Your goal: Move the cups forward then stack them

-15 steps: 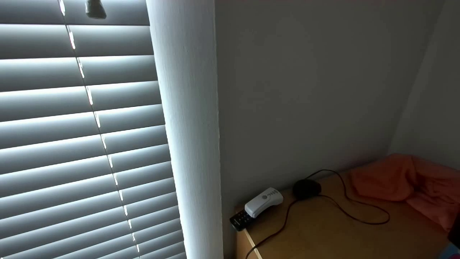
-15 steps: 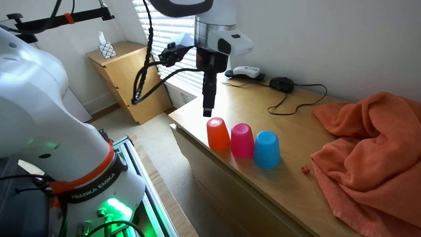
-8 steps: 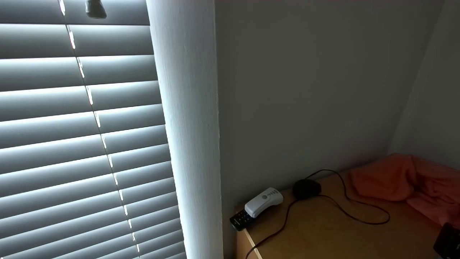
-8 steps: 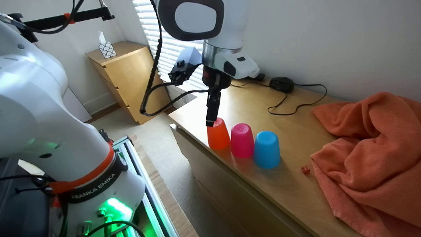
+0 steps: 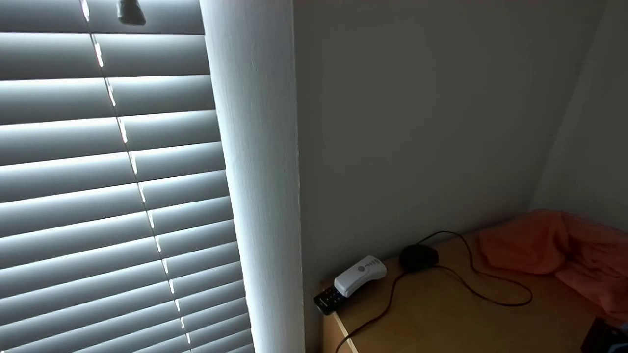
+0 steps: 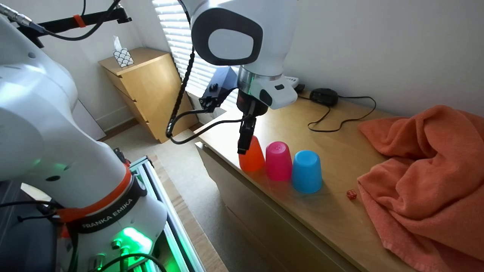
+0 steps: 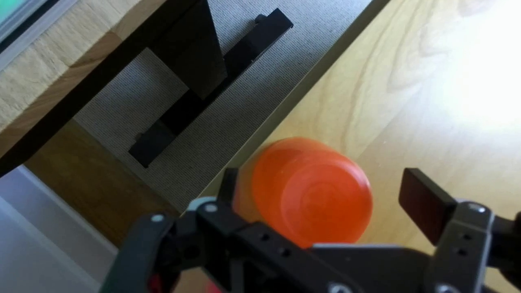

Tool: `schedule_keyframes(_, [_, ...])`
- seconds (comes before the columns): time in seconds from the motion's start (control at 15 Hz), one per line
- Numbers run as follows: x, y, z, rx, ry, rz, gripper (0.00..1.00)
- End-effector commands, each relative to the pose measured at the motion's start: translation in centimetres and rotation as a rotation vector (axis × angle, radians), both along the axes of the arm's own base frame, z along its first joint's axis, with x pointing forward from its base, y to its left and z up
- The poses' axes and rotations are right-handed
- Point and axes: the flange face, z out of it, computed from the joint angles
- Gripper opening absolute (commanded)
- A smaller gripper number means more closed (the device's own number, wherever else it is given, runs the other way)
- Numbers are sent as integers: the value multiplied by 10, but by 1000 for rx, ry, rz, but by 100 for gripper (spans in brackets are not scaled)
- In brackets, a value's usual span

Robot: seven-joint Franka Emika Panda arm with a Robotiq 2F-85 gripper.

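Three upside-down cups stand in a row along the near edge of the wooden dresser top in an exterior view: orange [image 6: 254, 160], pink [image 6: 279, 162] and blue [image 6: 307, 173]. My gripper [image 6: 242, 149] points down at the orange cup and hides part of it. In the wrist view my gripper [image 7: 319, 185] is open, with the orange cup [image 7: 321, 199] between its fingers and a gap visible on each side. A sliver of pink shows at the bottom there. The black gripper edge [image 5: 604, 336] shows at the lower right of an exterior view, where the cups are out of view.
An orange towel [image 6: 435, 181] lies on the dresser top [image 6: 336, 151], with a small red die [image 6: 351, 194] beside it. A black device [image 6: 324, 96] with a cable and a white handset [image 5: 360, 275] lie along the wall. The dresser edge drops to the floor.
My gripper has come down, from above the orange cup to beside its upper part, shifting slightly right in an exterior view. The cups have not moved.
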Motion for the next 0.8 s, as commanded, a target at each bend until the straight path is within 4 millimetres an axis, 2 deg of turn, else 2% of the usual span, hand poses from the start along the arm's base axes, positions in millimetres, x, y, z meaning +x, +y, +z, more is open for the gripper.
schedule_keyframes(0.0, [3,-3,-10,22,-13,-41,93])
schedule_keyframes(0.07, [4,-3,-11,26,-15,-52,87])
schedule_keyframes(0.13, [6,-3,-12,33,-17,-65,69])
schedule_keyframes(0.2, [8,-3,-12,40,-16,-73,62])
schedule_keyframes(0.27, [9,-3,-12,46,-16,-80,62])
schedule_keyframes(0.47, [17,0,-7,55,-28,-92,41])
schedule_keyframes(0.73, [38,9,13,48,-77,-71,41])
